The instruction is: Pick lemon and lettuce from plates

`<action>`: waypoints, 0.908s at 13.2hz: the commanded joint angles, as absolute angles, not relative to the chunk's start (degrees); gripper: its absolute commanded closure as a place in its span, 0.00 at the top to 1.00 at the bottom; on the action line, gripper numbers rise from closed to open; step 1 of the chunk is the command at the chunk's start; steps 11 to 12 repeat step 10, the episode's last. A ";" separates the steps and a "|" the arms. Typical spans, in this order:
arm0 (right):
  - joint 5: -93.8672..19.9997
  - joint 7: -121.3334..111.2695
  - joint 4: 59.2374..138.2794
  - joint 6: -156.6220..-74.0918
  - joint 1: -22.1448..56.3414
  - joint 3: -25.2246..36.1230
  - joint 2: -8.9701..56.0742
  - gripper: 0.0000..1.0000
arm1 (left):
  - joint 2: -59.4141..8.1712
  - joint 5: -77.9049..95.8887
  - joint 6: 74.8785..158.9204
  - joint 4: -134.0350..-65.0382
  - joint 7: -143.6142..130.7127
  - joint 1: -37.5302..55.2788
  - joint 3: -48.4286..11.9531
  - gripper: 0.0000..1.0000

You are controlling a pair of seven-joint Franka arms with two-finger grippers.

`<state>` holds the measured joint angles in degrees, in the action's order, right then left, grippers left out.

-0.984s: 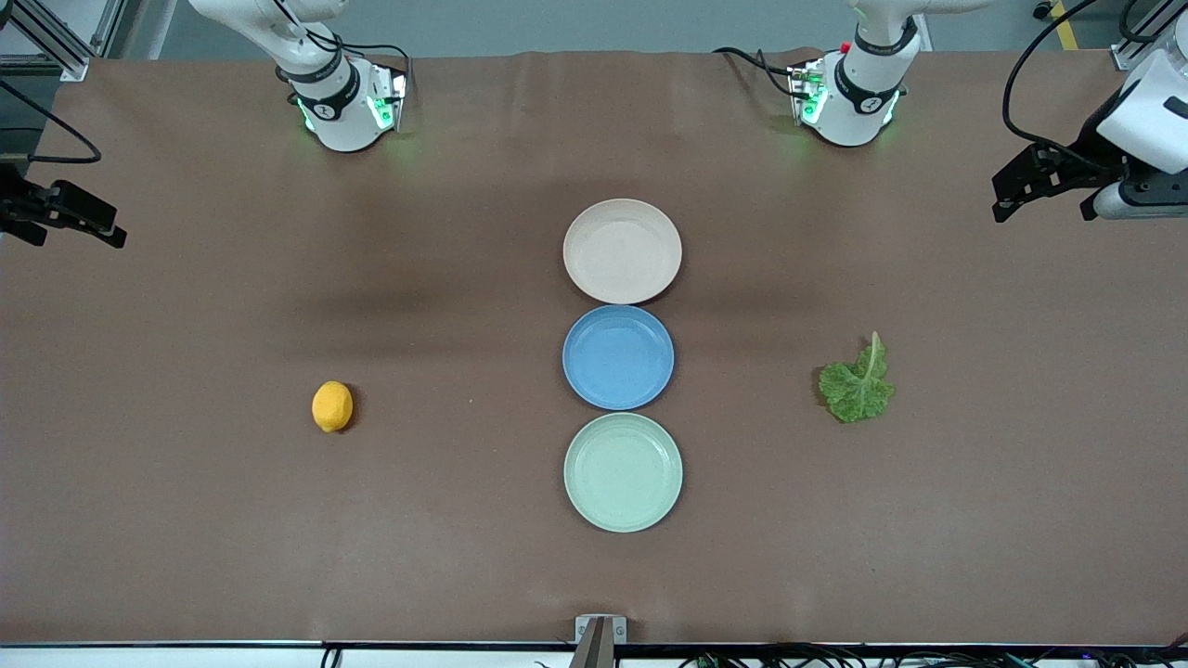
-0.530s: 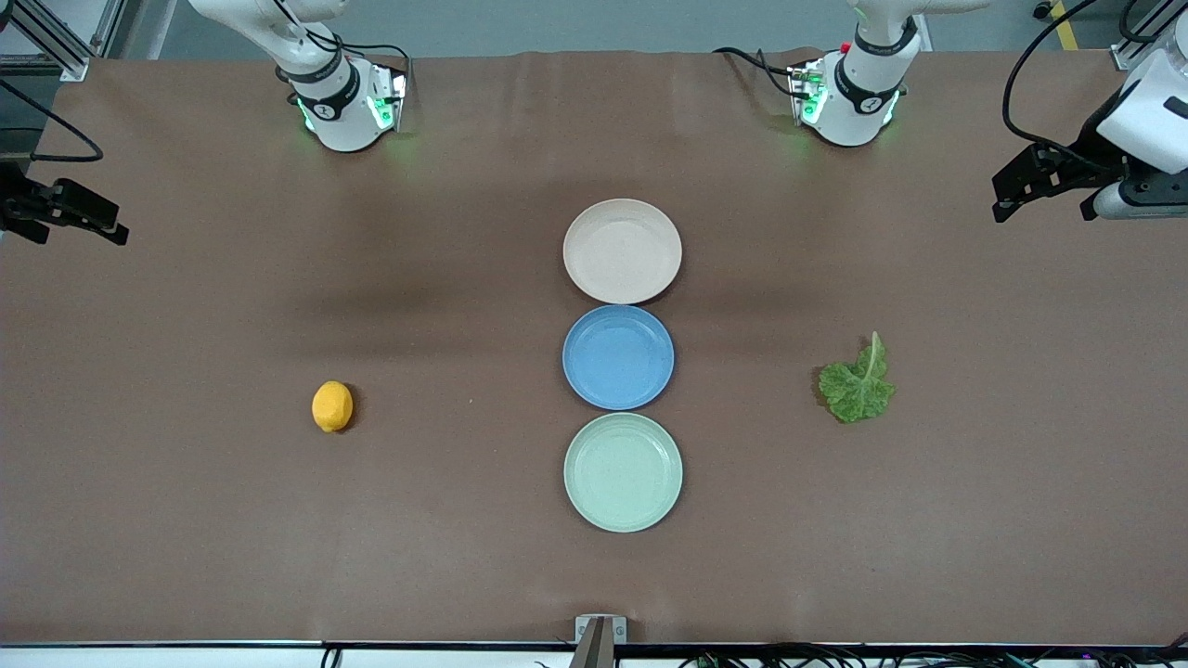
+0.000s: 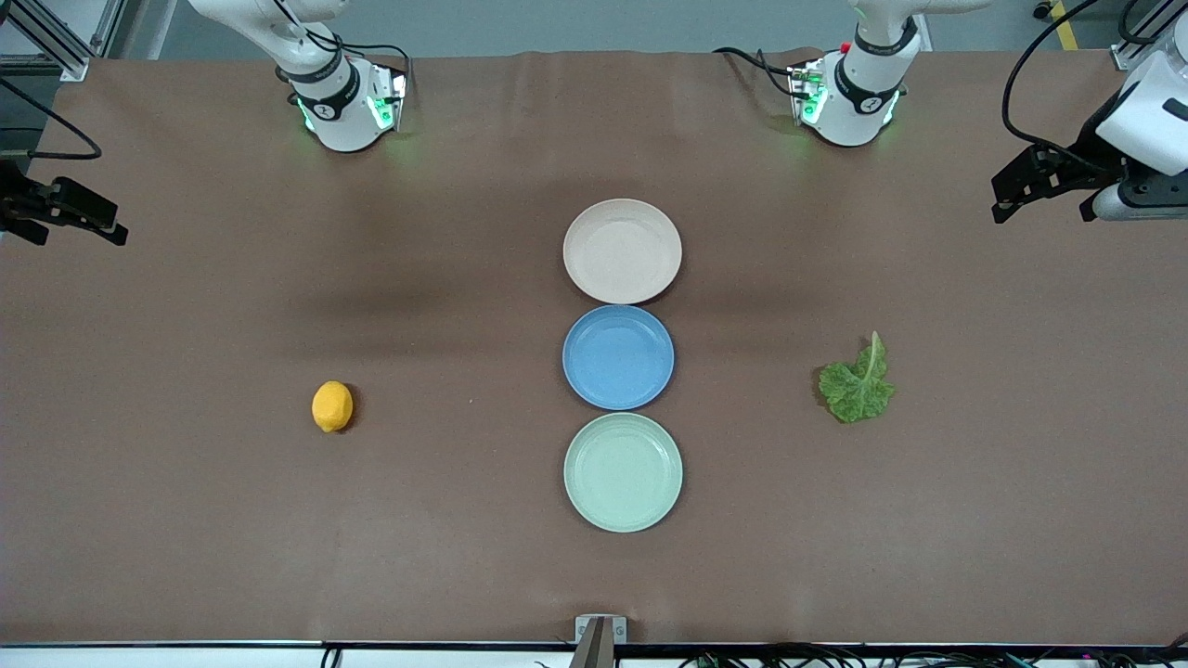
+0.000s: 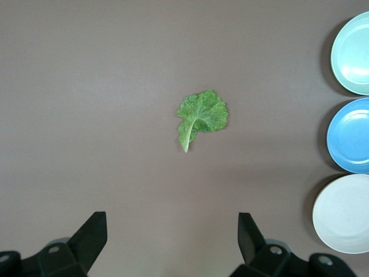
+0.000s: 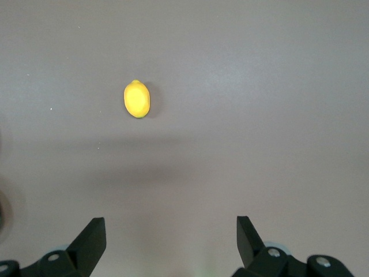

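The lemon lies on the bare brown table toward the right arm's end, well apart from the plates. The lettuce lies flat on the table toward the left arm's end. The beige-pink plate and the mint green plate both stand empty mid-table. My right gripper hangs open over the table's edge at its own end. My left gripper hangs open over the table at its end. Neither holds anything.
An empty blue plate sits between the two task plates, the three forming one row down the table's middle. The arm bases stand along the table's edge farthest from the front camera.
The right gripper has stayed still at the table's edge. The lemon, the lettuce and the plates lie where they were.
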<state>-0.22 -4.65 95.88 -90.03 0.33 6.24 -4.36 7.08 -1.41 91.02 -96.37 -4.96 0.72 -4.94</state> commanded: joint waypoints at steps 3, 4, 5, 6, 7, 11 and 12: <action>-2.19 -5.27 98.09 -90.27 -0.18 5.62 -6.42 1.00 | 5.80 -2.55 91.14 -94.40 -5.27 1.14 -5.45 1.00; -3.33 -5.45 98.00 -90.35 -0.18 5.71 -6.42 1.00 | 5.63 -2.55 91.14 -94.05 -5.27 1.06 -5.80 1.00; -3.34 -5.45 98.00 -90.44 -0.18 5.63 -6.42 1.00 | 5.36 -2.55 91.14 -93.78 -5.45 1.05 -5.80 1.00; -3.34 -5.54 98.00 -90.53 -0.35 5.71 -6.42 1.00 | 5.27 -2.55 91.14 -93.52 -5.97 1.14 -5.89 1.00; -3.25 -5.62 98.00 -90.53 -0.35 5.71 -6.42 1.00 | 5.27 -2.29 91.14 -93.60 -5.89 1.23 -5.89 1.00; -0.45 -6.06 98.00 -90.70 -0.18 5.36 -6.42 1.00 | 4.92 -1.76 90.88 -93.60 -6.06 1.23 -5.89 1.00; -0.45 -6.06 98.00 -90.70 -0.18 5.36 -6.42 1.00 | 4.92 -1.76 90.88 -93.60 -6.06 1.23 -5.89 1.00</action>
